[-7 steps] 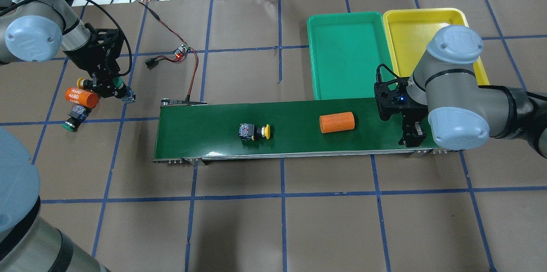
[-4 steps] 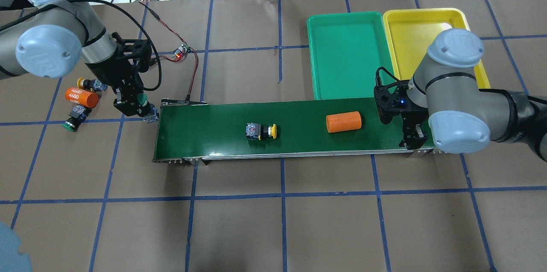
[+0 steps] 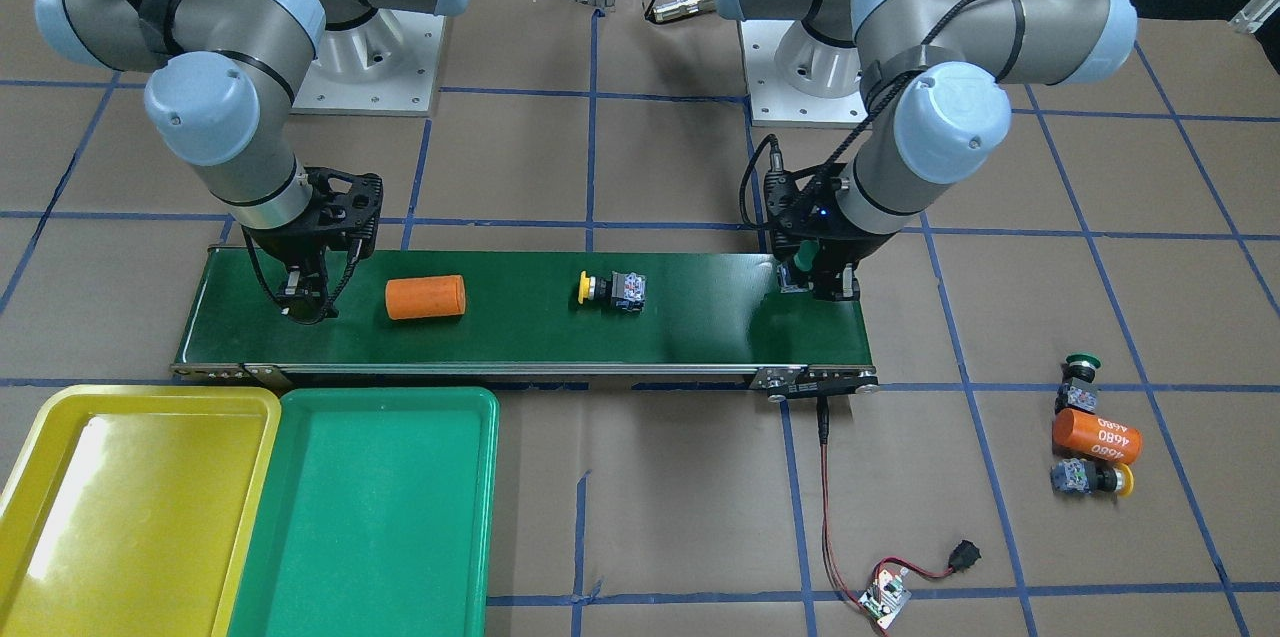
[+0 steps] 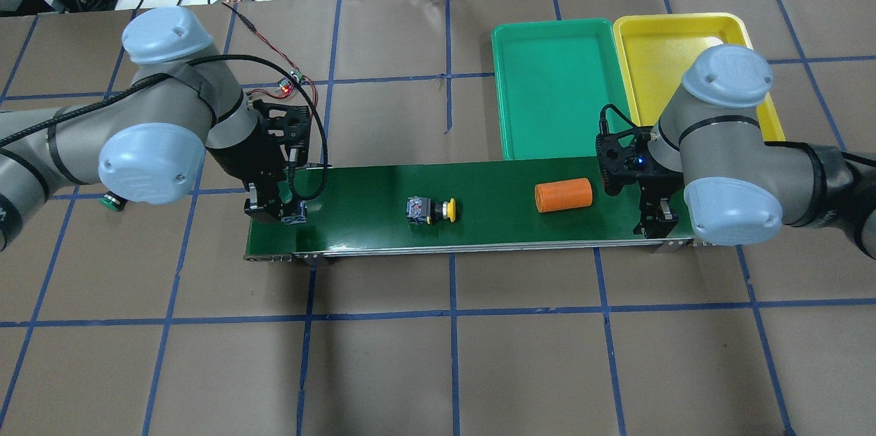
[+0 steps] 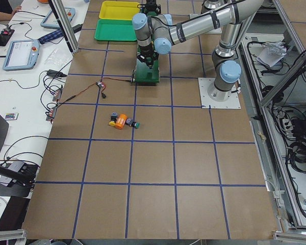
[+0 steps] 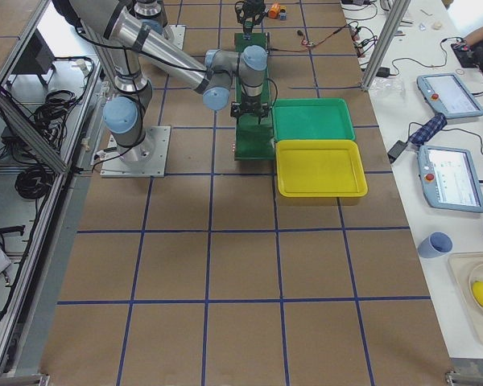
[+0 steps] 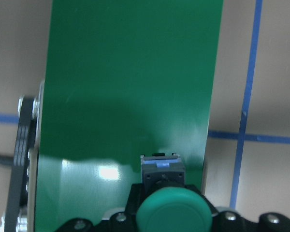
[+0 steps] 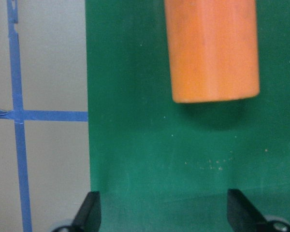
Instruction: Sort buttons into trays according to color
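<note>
My left gripper point(image 4: 277, 210) is shut on a green button point(image 7: 174, 212) and holds it just over the left end of the dark-green conveyor belt point(image 4: 356, 217). A yellow button point(image 4: 431, 210) lies on its side mid-belt. My right gripper point(image 4: 657, 220) hangs open over the belt's right end, nothing between its fingers point(image 8: 89, 212). The green tray point(image 4: 554, 87) and the yellow tray point(image 4: 671, 53) sit side by side behind that end, both bare. On the table at my far left lie another green button point(image 3: 1078, 372) and another yellow button point(image 3: 1092, 479).
An orange cylinder point(image 4: 562, 195) lies on the belt just left of my right gripper. A second orange cylinder point(image 3: 1095, 434) rests between the two loose buttons. A small circuit board point(image 4: 293, 80) with red wires lies behind the belt's left end.
My left arm has carried the green button rightward from the pile to over the belt's left end. The yellow button and the orange cylinder have drifted right along the belt.
</note>
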Controlling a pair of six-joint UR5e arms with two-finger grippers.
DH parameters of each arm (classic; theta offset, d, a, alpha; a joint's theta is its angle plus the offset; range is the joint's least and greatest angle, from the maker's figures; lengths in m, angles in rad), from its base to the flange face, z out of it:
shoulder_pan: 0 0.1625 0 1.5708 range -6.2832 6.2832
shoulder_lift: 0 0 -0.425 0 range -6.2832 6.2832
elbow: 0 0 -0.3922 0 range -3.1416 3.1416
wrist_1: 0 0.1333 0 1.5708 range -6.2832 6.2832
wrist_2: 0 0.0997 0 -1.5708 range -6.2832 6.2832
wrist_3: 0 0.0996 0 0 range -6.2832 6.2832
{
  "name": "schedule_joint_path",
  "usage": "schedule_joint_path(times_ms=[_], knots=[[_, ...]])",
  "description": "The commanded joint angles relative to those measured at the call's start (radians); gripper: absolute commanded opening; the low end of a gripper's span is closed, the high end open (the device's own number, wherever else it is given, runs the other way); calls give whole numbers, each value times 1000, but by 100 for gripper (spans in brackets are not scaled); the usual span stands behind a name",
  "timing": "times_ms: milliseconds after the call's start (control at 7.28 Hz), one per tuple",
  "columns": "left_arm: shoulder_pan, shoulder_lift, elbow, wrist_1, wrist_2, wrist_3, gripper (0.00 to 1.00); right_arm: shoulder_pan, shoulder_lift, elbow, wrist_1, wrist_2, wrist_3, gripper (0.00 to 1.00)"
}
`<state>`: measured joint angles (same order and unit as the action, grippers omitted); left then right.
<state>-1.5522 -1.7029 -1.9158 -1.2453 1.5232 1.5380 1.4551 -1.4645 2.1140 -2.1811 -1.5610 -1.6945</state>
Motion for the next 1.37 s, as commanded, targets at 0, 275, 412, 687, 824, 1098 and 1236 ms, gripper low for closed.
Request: schedule_joint_path(times_ms=[0,275,412,687,824,1098,1236], knots=[[-32,-21,-8,72,3,4,0,16,0,-2,-2,1,21,92],[-32,-24,-14,75,5,4,0,19,3,-17,-2,1,33,92],[-31,-26,-20,81,3,4,0,28,4,-17,-2,-2,33,92],[-32,-27,-20,95,2,4,0,42,12,-22,-3,-1,35,92],[-32,-29,-20,95,0,-4,27,48,13,-26,-3,-1,48,92],[-31,-34,-17,83,0,-33,92,63,16,-26,0,-2,53,87],[-29,-27,-5,79,0,-41,92,64,16,-32,-3,-2,56,85]])
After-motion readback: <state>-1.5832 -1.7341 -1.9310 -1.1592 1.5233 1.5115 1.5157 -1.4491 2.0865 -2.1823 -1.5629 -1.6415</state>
